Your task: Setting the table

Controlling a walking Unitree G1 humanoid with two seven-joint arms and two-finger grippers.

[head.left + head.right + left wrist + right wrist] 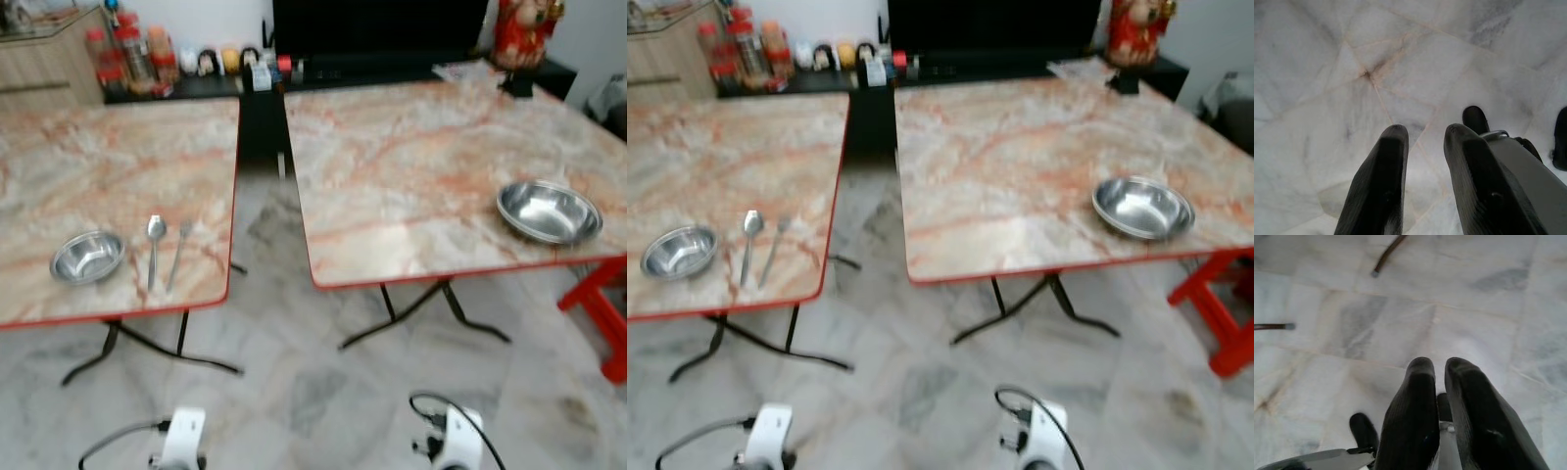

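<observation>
Grey-white marble floor [1327, 98] lies directly under both end effectors, which hang low and idle. The left end effector [1422, 134] has its two black fingers a little apart and holds nothing; the right end effector [1439, 367] has its fingers nearly pressed together, also holding nothing.

Ahead of the left end effector and well above it stands the left desk [118, 157], a glossy slab veined in pink and cream with a red edge on thin black folding legs. Near its front edge sit a small steel bowl [87, 257], round and shiny, with a spoon [155, 245] and a fork [177, 253] lying side by side just beside it.

Ahead of the right end effector, the matching right desk [411, 166] carries a wider steel bowl [549, 211] near its front corner, with no cutlery. A red stool [602, 304] stands beyond that corner.

The job looks partly done: the right place probably lacks cutlery, so the next move calls for stepping closer and raising an arm.
</observation>
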